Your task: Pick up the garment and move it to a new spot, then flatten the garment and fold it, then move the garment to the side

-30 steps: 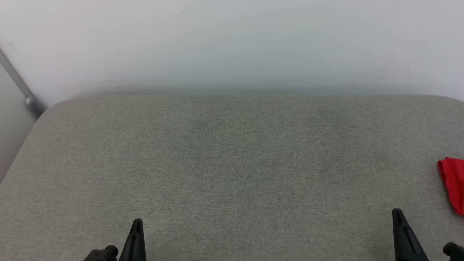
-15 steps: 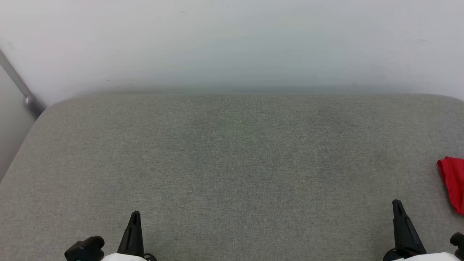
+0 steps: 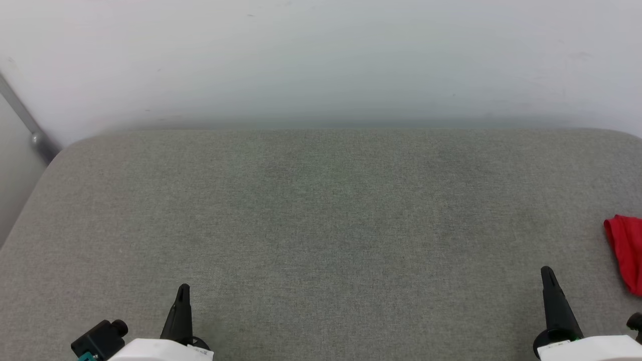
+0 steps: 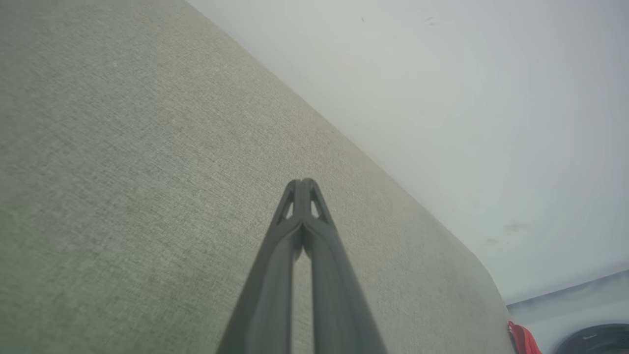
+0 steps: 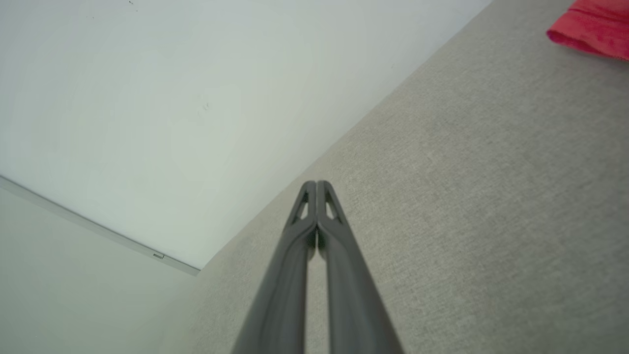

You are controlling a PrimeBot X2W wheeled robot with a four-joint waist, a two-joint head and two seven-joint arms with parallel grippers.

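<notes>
Since a second ago both my arms have slid forward. My left gripper and my right gripper reach further up the head view, and the pale forearms behind them have come into sight at the bottom edge. The red shirt has not shifted; it lies where it did, at the far right edge of that view.

Both my grippers are pressed shut and hold nothing. In each wrist view the two dark fingers run together and meet at the tip, hanging over grey fabric.

The shirt rests on the wide grey cushion, to the right of my right gripper and a little ahead of it, well apart from the fingertips. Grey fabric runs between the two. I see just a red fold of the shirt; the rest is cut off by the frame, so I cannot tell how it is lying. It shows as a red edge in the top right corner of the right wrist view and as a red sliver at the bottom right of the left wrist view. There it sits beside a dark rounded shape that I cannot make out.

A pale wall stands along the cushion's far edge. A grey metal bar slants down it toward the cushion's far left corner. A small black block sits just left of my left forearm.
</notes>
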